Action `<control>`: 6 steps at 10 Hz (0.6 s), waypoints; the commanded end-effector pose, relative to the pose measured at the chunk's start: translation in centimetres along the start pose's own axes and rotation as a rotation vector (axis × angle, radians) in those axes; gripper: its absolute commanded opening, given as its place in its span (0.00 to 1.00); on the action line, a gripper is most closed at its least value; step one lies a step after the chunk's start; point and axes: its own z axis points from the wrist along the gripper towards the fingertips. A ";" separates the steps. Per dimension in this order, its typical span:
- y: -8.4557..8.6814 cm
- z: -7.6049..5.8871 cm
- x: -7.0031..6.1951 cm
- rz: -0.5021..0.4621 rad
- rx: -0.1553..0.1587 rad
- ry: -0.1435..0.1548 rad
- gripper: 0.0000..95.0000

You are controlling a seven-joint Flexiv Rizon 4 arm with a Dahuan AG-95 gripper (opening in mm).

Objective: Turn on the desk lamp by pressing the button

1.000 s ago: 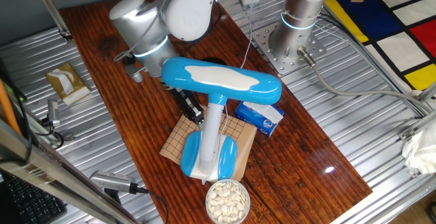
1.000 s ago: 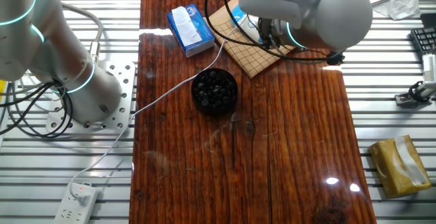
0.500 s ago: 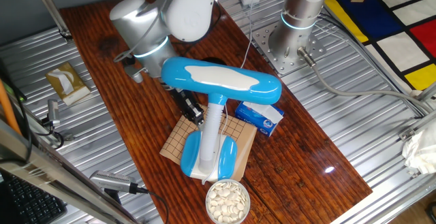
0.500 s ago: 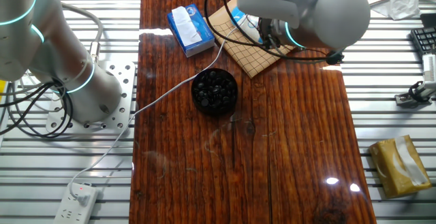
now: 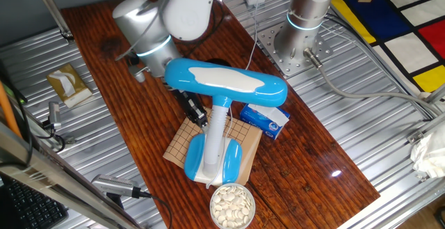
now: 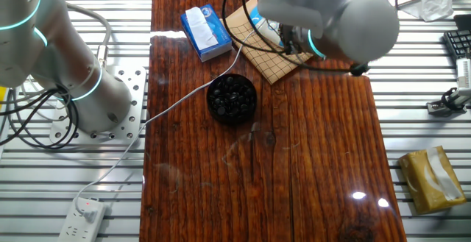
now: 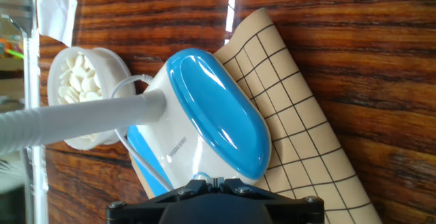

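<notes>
One lamp (image 5: 224, 83) stands on a grid board (image 7: 300, 135) mid-table (image 6: 324, 176); its blue base (image 7: 218, 118) lies directly ahead of the pincer (image 5: 196, 113), long axis running diagonally away. The pincer is closed.

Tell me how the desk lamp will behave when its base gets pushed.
The desk lamp probably tips easily: its long head overhangs a thin white stem. Its smooth rounded base sits on a grid board, so it may slide. The plastic looks light.
</notes>
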 end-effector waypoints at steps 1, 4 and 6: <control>0.1 0.0 0.0 -0.001 -0.013 -0.009 0.00; 0.1 0.0 0.0 -0.002 -0.020 0.000 0.00; 0.1 0.0 0.0 -0.006 -0.026 0.003 0.00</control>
